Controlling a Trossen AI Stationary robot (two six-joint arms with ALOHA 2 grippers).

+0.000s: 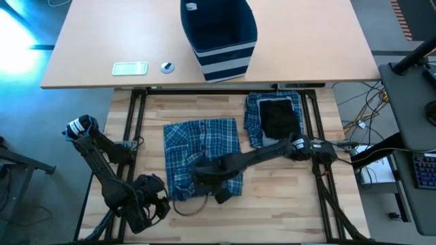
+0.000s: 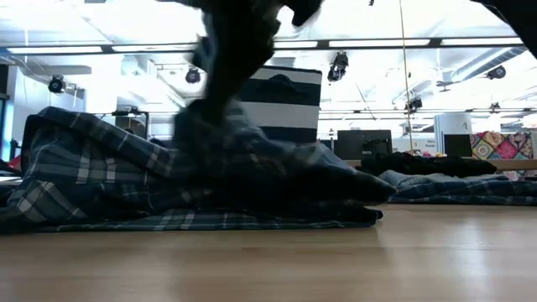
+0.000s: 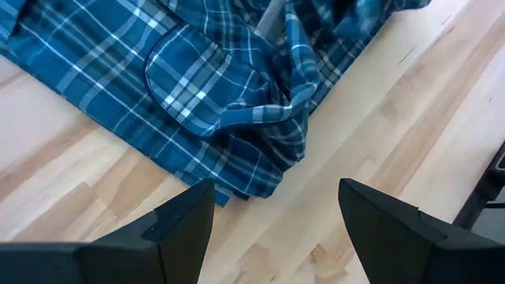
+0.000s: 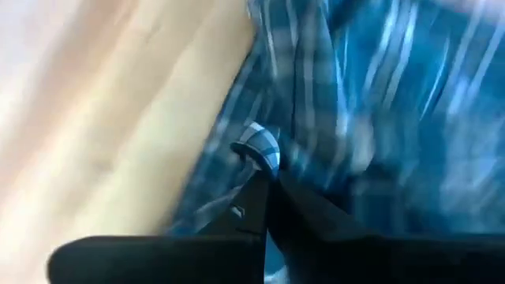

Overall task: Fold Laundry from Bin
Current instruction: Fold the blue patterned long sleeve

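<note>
A blue-and-white plaid garment lies spread out on the middle of the wooden table. My right gripper reaches in from the table's right and is shut on the garment near its near edge. My left gripper stands open above bare wood at the near left, just off the garment's corner, touching nothing. A folded plaid piece with a black piece on top lies at the far right. The navy striped bin stands on the desk beyond the table. My right gripper pinches a small raised fold of the plaid cloth between the free ends of its two fingers. The fingers slant down from the table's right. The cloth rises to the fingers, and the rest of the garment lies on the table.
A flat pale device and a small round thing lie on the far desk, left of the bin. A thin loop of cable hangs from my right gripper. Bare wood shows left of the garment and along the near side.
</note>
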